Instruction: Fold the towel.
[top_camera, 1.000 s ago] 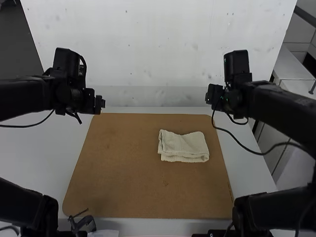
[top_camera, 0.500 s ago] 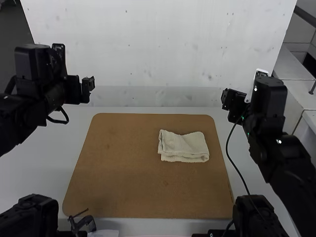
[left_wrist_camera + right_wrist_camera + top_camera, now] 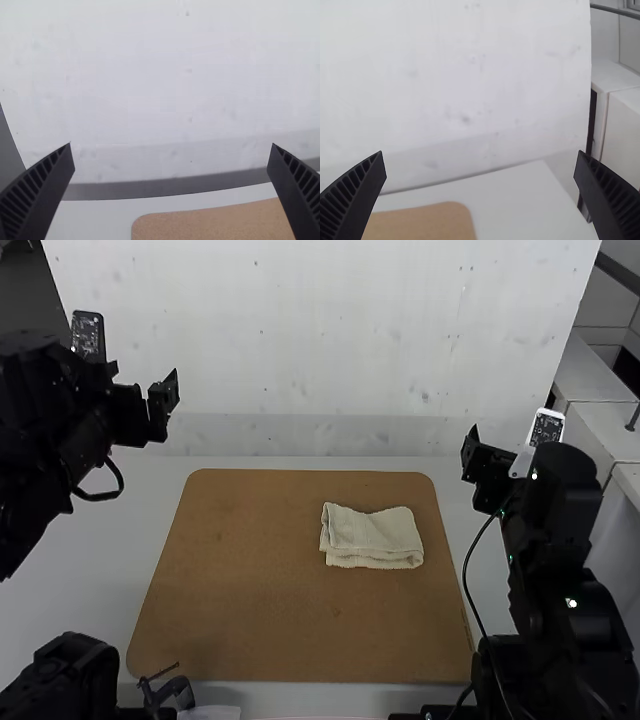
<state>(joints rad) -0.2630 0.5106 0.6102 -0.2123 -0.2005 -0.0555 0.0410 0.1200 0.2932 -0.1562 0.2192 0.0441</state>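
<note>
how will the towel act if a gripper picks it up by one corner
The towel will probably hang limp, since it looks like soft, slightly rumpled cloth. Its folds lie loose in layers, so lifting one corner would likely open them. It seems unlikely to slip, given its rough-looking weave.

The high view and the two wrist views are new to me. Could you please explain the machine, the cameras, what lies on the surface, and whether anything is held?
The machine is two robot arms: the left arm and the right arm. The high view looks down from above and behind them; each wrist view comes from a camera on one arm's wrist. On the table lies a brown board, and on its right part a folded towel. The left gripper and right gripper are open and hold nothing.
</note>
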